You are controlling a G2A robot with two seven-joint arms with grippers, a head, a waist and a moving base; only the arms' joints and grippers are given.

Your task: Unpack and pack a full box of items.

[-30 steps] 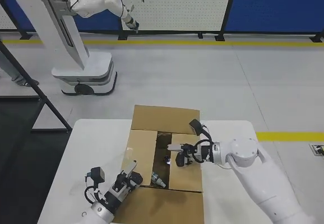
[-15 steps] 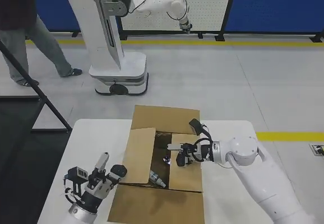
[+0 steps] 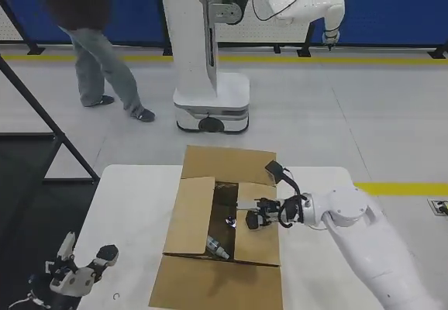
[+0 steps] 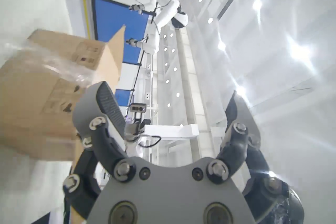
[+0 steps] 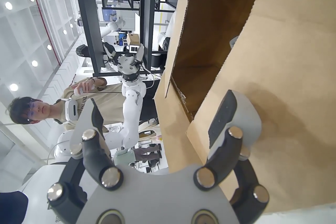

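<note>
An open cardboard box [image 3: 208, 167] stands in the middle of the white table [image 3: 131, 201], flaps spread; its side also shows as the box [image 4: 44, 83]. Inside lies a small bottle-like item [image 3: 218, 249], and something shiny [image 3: 230, 221] sits deeper in. My right gripper [image 3: 249, 214] hovers at the inner edge of the right flap [image 3: 259, 240]. In the right wrist view the gripper [image 5: 160, 117] is open, with a corner of the flap [image 5: 275, 78] between its fingers. My left gripper [image 3: 87, 252] is open and holds nothing near the table's front left corner, well clear of the box; its fingers [image 4: 110, 101] point up into the room.
Another white robot on a wheeled base [image 3: 208, 85] stands on the floor beyond the table. A person [image 3: 104, 54] walks at the back left. A black metal frame [image 3: 30, 108] borders the table's left side.
My left gripper has drawn back from the box's left flap toward the table's front left corner. The right gripper has stayed at the right flap. The far robot and person moved rightward.
</note>
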